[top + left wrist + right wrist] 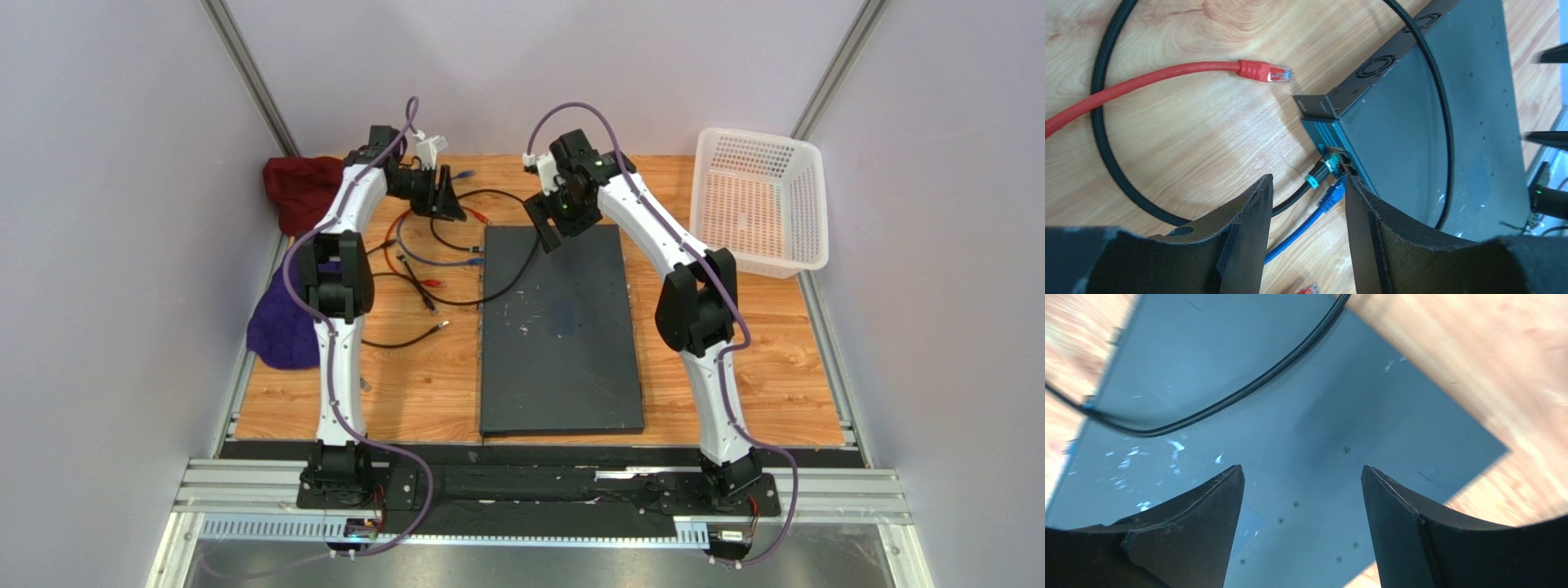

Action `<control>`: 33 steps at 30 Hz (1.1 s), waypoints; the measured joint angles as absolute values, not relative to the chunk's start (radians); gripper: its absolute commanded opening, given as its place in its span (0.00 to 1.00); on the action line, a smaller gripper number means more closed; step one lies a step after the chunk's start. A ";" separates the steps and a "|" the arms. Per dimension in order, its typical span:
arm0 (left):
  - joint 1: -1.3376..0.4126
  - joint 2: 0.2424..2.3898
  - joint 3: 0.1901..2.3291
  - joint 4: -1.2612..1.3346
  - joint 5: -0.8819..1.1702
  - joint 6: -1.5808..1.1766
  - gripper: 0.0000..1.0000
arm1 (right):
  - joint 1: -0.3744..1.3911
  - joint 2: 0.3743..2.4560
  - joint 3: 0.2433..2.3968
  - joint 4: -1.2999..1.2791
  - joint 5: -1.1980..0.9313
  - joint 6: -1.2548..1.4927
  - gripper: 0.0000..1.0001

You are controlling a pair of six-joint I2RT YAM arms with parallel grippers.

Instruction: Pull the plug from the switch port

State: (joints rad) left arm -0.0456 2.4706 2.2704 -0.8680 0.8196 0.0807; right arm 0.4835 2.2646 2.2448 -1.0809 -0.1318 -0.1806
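The switch (561,331) is a big flat dark grey box in the middle of the table. In the left wrist view, two plugs sit in ports at its left corner (1333,131): a teal-booted plug (1324,170) on a black cable and a blue plug (1332,197) on a blue cable. My left gripper (1308,179) is open, a short way back from them, with both plugs showing between its fingertips and untouched. My right gripper (1303,470) is open and empty above the switch's top (1309,410), near its far edge (546,227).
A loose red plug (1266,71) lies on the wood left of the switch. A black cable (1229,401) loops over the switch top. Red cloth (301,190) and purple cloth (285,331) lie at the left edge. A white mesh basket (761,202) stands far right.
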 measured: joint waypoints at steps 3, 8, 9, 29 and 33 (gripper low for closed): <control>-0.046 2.479 2.283 -0.869 0.858 0.067 0.54 | 0.484 2.297 2.211 -1.082 -0.138 -0.184 0.71; -0.046 2.523 2.310 -0.815 0.936 0.047 0.54 | 0.484 2.297 2.110 -1.097 -0.169 -0.201 0.72; -0.046 2.536 2.320 -0.805 0.944 0.038 0.53 | 0.484 2.297 2.100 -1.103 -0.168 -0.202 0.73; -0.015 2.292 1.781 -0.375 0.849 -0.412 0.48 | 0.484 2.296 2.122 -1.110 -0.143 -0.207 0.76; -0.004 2.217 1.589 -0.200 0.840 -0.570 0.48 | 0.484 2.296 2.122 -1.110 -0.139 -0.207 0.75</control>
